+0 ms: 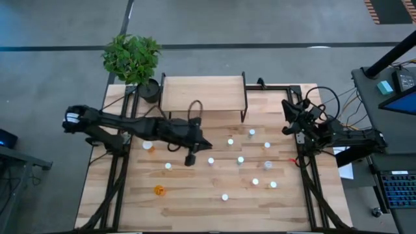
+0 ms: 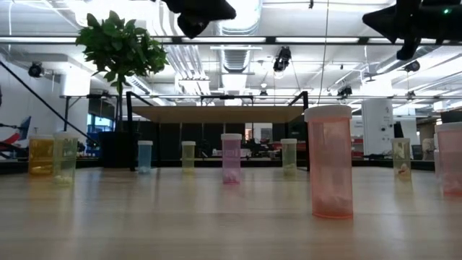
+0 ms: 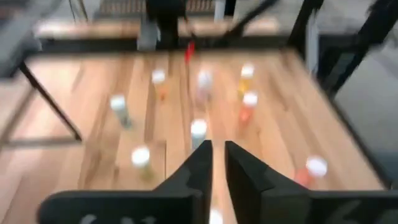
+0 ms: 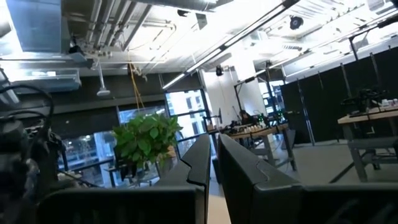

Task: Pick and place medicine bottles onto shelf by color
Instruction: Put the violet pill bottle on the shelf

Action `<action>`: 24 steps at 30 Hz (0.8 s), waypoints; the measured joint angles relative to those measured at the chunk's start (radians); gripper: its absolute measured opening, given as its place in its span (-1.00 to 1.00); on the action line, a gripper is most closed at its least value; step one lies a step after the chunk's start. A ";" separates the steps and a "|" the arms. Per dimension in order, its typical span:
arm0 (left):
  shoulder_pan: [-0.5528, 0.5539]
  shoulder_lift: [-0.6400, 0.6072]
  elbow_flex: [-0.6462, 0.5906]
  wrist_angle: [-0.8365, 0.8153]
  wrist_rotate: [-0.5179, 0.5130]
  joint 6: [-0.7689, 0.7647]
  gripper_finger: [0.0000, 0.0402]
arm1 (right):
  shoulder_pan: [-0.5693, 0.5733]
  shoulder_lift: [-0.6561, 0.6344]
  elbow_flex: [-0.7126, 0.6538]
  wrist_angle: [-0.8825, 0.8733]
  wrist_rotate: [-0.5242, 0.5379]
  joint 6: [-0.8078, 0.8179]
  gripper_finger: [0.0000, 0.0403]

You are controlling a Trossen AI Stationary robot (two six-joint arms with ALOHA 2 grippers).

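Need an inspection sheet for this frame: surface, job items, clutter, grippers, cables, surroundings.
Surface: light wood tabletop, no spills seen.
Job's things: medicine bottles scattered upright across the table, e.g. one white-capped and one orange; shelf at the far edge, nothing on its top.
Clutter: potted plant at the shelf's left corner.
Grippers: left gripper over the table's middle among the bottles, fingers nearly closed with a thin gap, holding nothing; right gripper raised at the right edge, fingers close together, empty.
Cables: loops of black cable on the right arm; a loop on the left arm.
Surroundings: grey floor, desk with a keyboard at right.
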 joint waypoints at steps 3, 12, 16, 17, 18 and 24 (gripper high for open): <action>0.000 0.071 0.102 -0.170 -0.008 0.044 -0.64 | 0.000 0.000 0.004 0.000 0.000 -0.011 -0.89; -0.008 0.233 0.249 -0.319 -0.024 0.080 0.07 | 0.000 0.007 0.004 -0.059 -0.001 0.080 -0.89; -0.018 0.277 0.248 -0.347 -0.024 0.075 0.20 | 0.000 0.006 0.004 -0.116 -0.001 0.123 -0.89; -0.025 0.288 0.248 -0.366 -0.027 0.073 0.21 | 0.000 0.006 0.004 -0.127 -0.001 0.133 -0.89; -0.035 0.303 0.248 -0.381 -0.027 0.066 0.21 | 0.000 0.007 0.004 -0.134 -0.002 0.141 -0.89; -0.086 0.375 0.248 -0.367 -0.102 0.043 0.22 | 0.000 0.007 0.004 -0.146 -0.003 0.147 -0.89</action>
